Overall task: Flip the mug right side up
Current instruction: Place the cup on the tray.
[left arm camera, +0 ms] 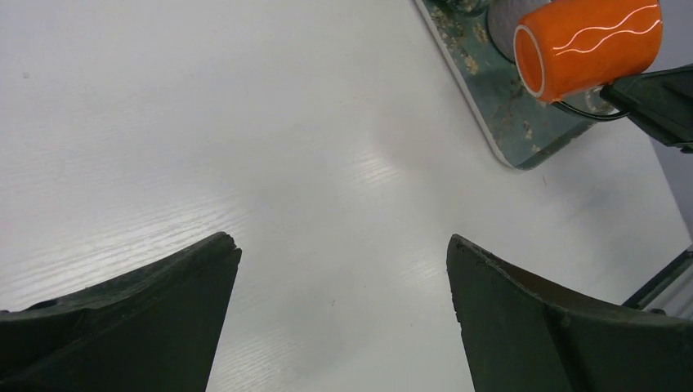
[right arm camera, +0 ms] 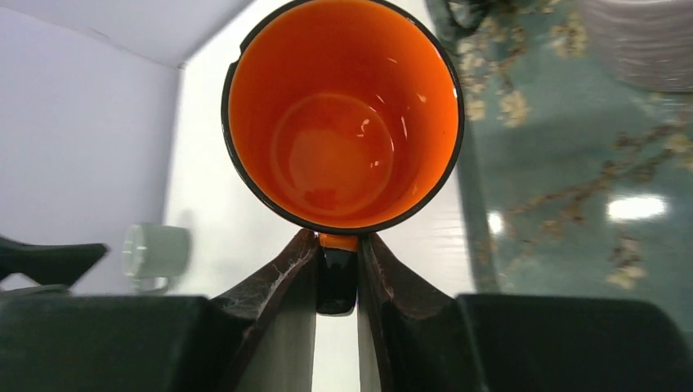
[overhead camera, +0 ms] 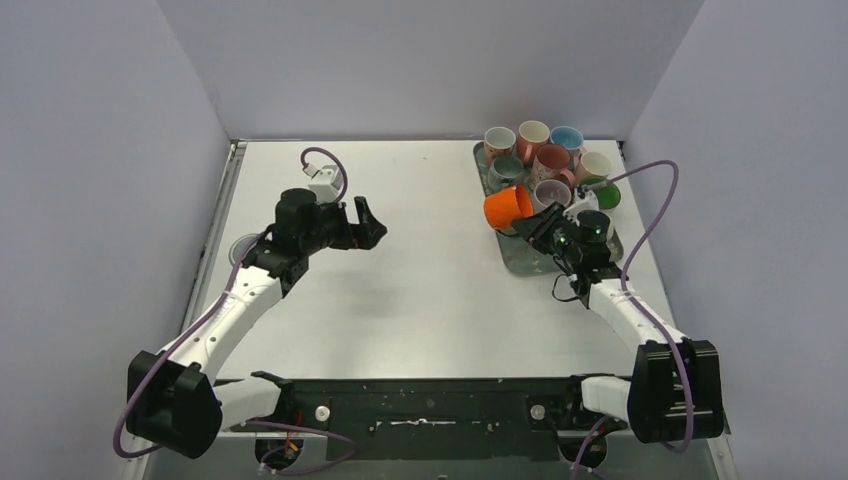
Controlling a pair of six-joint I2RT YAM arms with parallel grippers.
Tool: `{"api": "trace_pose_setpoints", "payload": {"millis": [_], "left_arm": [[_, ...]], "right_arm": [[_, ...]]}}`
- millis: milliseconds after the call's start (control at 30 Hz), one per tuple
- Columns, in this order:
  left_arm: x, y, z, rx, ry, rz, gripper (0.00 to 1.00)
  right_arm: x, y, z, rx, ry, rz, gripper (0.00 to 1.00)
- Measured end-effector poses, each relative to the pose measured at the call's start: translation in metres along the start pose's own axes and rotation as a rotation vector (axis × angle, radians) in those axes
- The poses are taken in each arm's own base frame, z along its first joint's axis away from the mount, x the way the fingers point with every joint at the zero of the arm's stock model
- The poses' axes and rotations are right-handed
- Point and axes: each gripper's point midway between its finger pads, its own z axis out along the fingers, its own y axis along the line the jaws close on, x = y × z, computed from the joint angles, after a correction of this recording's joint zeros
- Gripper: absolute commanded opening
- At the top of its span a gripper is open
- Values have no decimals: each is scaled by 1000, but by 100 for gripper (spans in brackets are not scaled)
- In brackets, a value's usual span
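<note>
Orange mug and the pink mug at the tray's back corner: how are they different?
The glossy orange mug is tipped on its side; the pink mug stands upright. The right gripper clamps the orange mug's handle; the pink mug sits free on the teal flowered tray. Both are round mugs.

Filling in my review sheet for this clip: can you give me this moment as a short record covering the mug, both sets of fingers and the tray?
mug: orange mug, lying sideways, not yet upright
right fingers: shut on the mug's handle
left fingers: open, holding nothing, over bare table
tray: far right of the table, other mugs on it, mouths up
</note>
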Motion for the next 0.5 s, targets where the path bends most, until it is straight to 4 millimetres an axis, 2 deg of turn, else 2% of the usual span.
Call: {"api": "trace_pose_setpoints", "payload": {"millis": [300,500], "left_arm": [[19,15,-6,-52,30,96,97],[21,15,-9,-65,28,139,97]], "right_arm": [[0,-49,-15,275,102,-283,0],[-6,-63,-19,375,116,-451,0]]}}
